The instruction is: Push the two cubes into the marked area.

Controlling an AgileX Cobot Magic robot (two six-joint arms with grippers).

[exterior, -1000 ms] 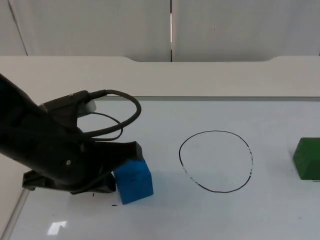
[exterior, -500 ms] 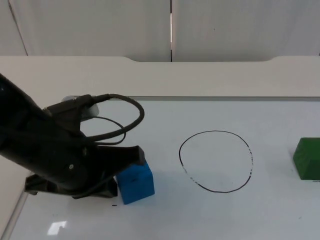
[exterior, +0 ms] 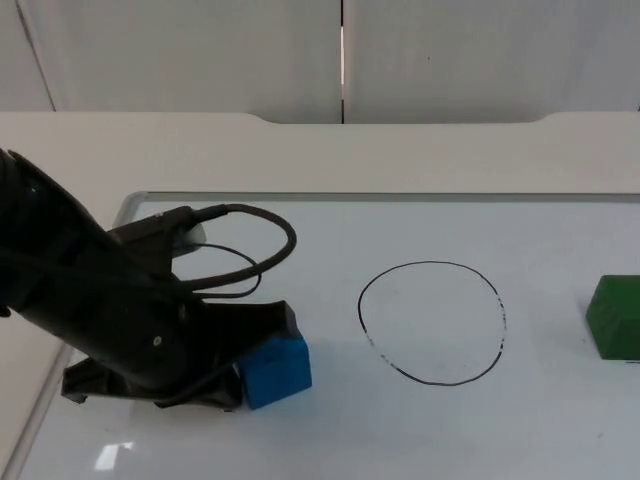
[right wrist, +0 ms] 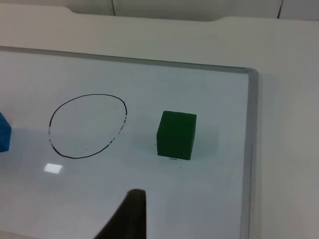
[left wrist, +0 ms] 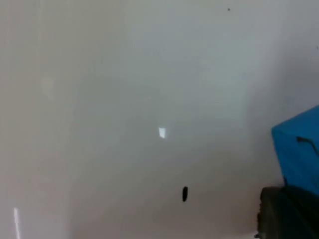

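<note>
The left gripper (exterior: 228, 375) is low over the white counter (exterior: 420, 430), pressed against the blue cube (exterior: 276, 370); the cube sits right at its tip, on the side facing the drawn circle (exterior: 432, 322), and how far that gripper is spread cannot be told. In the left wrist view the blue cube (left wrist: 299, 157) lies touching the black fingertip (left wrist: 286, 214). The circle lies beyond the cube, apart from it. The green cube (exterior: 615, 315) rests well away from the left gripper, past the circle's far side, outside the line. In the right wrist view the green cube (right wrist: 176, 135) stands ahead of the right gripper's fingertip (right wrist: 130, 215), not touching it, just beside the circle (right wrist: 87, 126); whether that gripper is spread or closed cannot be told.
</note>
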